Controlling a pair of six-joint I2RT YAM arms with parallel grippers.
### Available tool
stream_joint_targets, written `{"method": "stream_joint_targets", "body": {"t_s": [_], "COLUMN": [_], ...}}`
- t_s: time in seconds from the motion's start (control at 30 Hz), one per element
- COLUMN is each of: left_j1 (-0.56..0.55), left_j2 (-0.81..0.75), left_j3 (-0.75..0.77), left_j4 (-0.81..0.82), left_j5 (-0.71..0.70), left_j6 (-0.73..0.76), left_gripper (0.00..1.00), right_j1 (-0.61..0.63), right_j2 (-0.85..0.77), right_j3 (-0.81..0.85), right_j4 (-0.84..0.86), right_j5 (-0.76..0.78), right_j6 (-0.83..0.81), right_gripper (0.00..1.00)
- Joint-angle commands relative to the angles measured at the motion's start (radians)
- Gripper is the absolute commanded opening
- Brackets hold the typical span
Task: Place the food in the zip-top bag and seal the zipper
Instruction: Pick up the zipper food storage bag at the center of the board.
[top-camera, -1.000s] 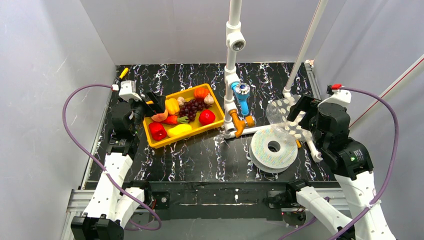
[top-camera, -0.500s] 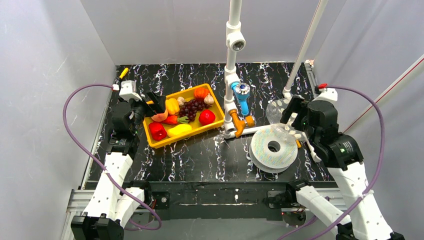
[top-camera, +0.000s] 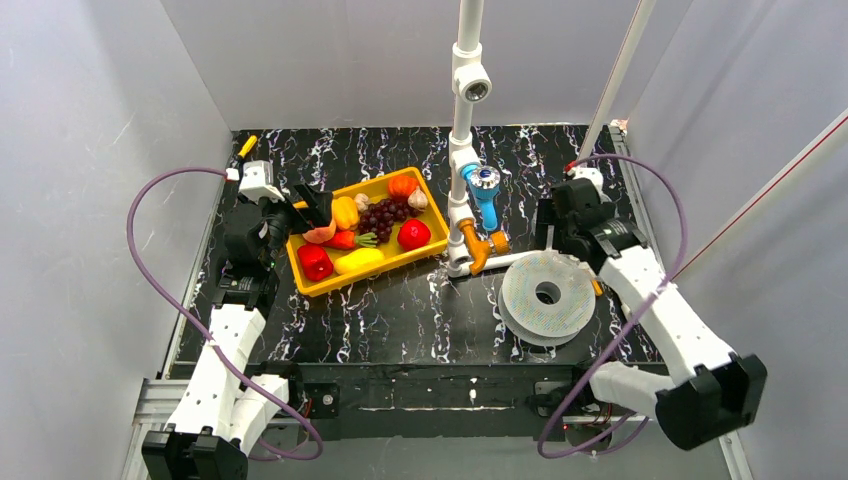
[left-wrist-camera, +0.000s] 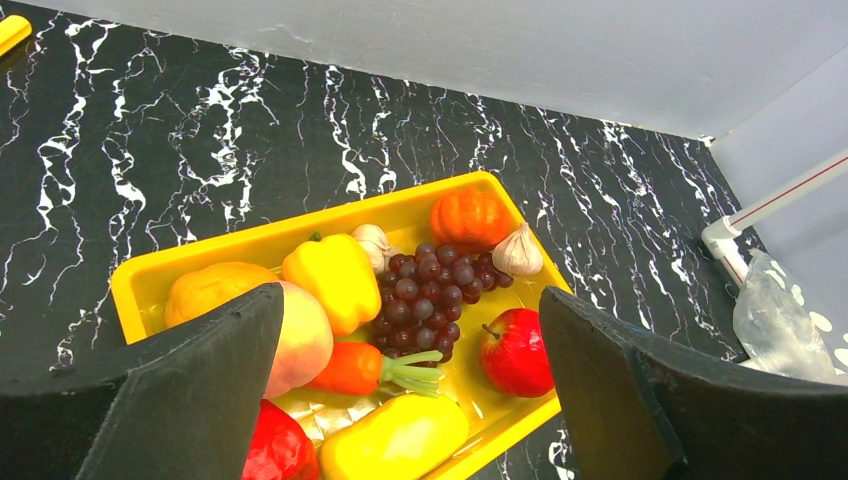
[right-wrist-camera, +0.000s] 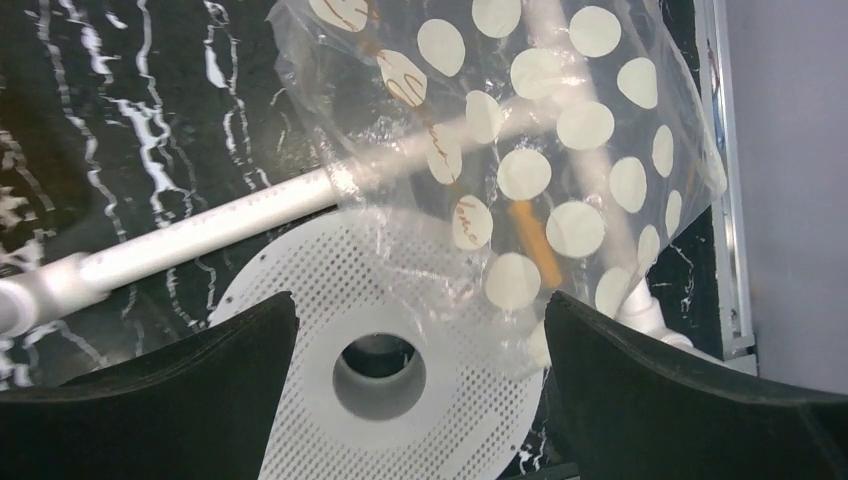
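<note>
The food lies in a yellow tray: a peach, yellow pepper, grapes, carrot, red apple and red pepper. My left gripper is open and empty over the tray's left end, its jaws wide on either side of the fruit. The clear zip-top bag, printed with white dots, lies crumpled over a white pipe and the spool's edge. My right gripper is open and empty above it. I cannot make out the zipper.
A round white perforated spool lies right of centre. A white pipe frame with blue and orange fittings stands between tray and spool. A pipe runs under the bag. Grey walls enclose the black marbled table.
My right arm has swung left and forward over the bag, which it now mostly hides in the top view. The left arm and the food have not moved.
</note>
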Motion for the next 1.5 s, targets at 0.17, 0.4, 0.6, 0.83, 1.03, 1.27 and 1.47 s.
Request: {"method": "stream_joint_targets", "body": {"t_s": [0.17,0.4,0.6,0.83,1.03,1.27,1.47], "left_j1": [0.001,0.001,0.001,0.001,0.000,-0.009,-0.024], "left_j2": [-0.003,0.004,0.020,0.039,0.076,0.156,0.249], "left_j3": [0.026,0.025,0.035,0.041,0.053,0.109,0.146], "left_j4": [0.015,0.019,0.017,0.015,0.013,-0.047,-0.012], "left_j5": [0.003,0.013,0.038,0.064,0.103,0.175,0.325], "left_j6": [0.002,-0.003,-0.009,-0.017,-0.029,-0.037,-0.164], "left_gripper": [1.00,0.99,1.00,1.00,0.99,1.00,0.99], "right_j1": [-0.020,-0.054,-0.056,-0.062,-0.067,-0.067,-0.069], "right_j2": [0.229,0.366,0.416,0.448,0.436,0.239,0.099], "right_j3": [0.026,0.069,0.087,0.099,0.124,0.114,0.056], "right_j4": [0.168,0.199,0.230,0.261,0.273,0.403,0.591], "right_j5": [0.053,0.026,0.041,0.037,0.040,-0.211,-0.532], "right_j6": [-0.106,-0.145,-0.155,-0.176,-0.173,-0.240,-0.315], "right_gripper": [0.94,0.86,0.76,0.48,0.21,0.01,0.01]}}
